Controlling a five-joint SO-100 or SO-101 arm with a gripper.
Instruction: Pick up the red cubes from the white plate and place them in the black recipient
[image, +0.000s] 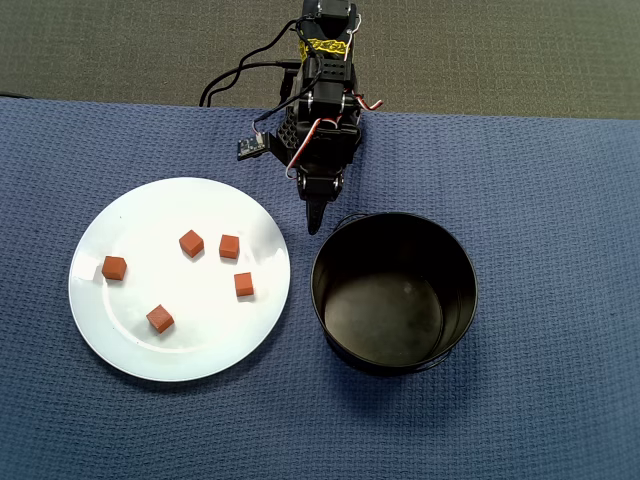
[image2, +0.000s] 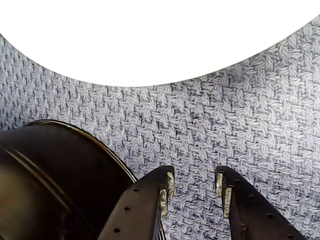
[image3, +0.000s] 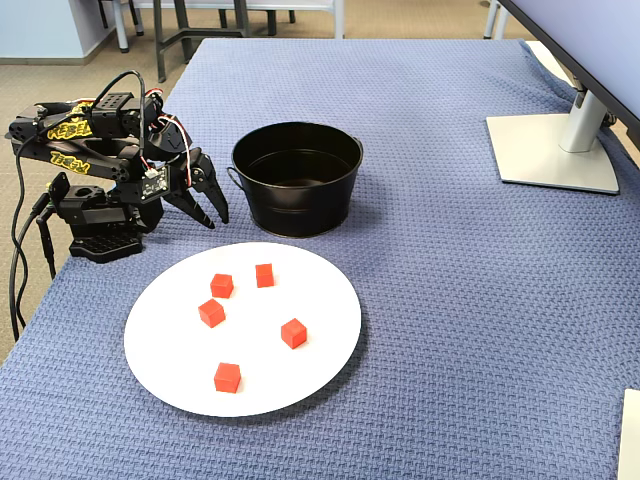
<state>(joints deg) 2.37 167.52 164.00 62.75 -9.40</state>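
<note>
Several small red cubes lie spread on the white plate (image: 150, 215), among them one (image: 191, 243) at the top, one (image: 244, 285) at the right and one (image: 114, 268) at the left. The fixed view shows them too, for instance a cube (image3: 264, 275) on the plate (image3: 310, 290). The black recipient (image: 470, 290) stands empty to the right of the plate. My gripper (image: 315, 222) hovers over the cloth between the plate's far edge and the pot rim. In the wrist view the gripper (image2: 195, 177) is open and empty, with the pot (image2: 55, 180) at the left and the plate (image2: 150, 40) ahead.
A blue woven cloth (image3: 450, 300) covers the table. The arm's base (image3: 95, 225) and its cables sit at the table's left edge in the fixed view. A monitor stand (image3: 555, 150) occupies the far right, and a white object (image3: 630, 440) pokes in at the bottom right corner.
</note>
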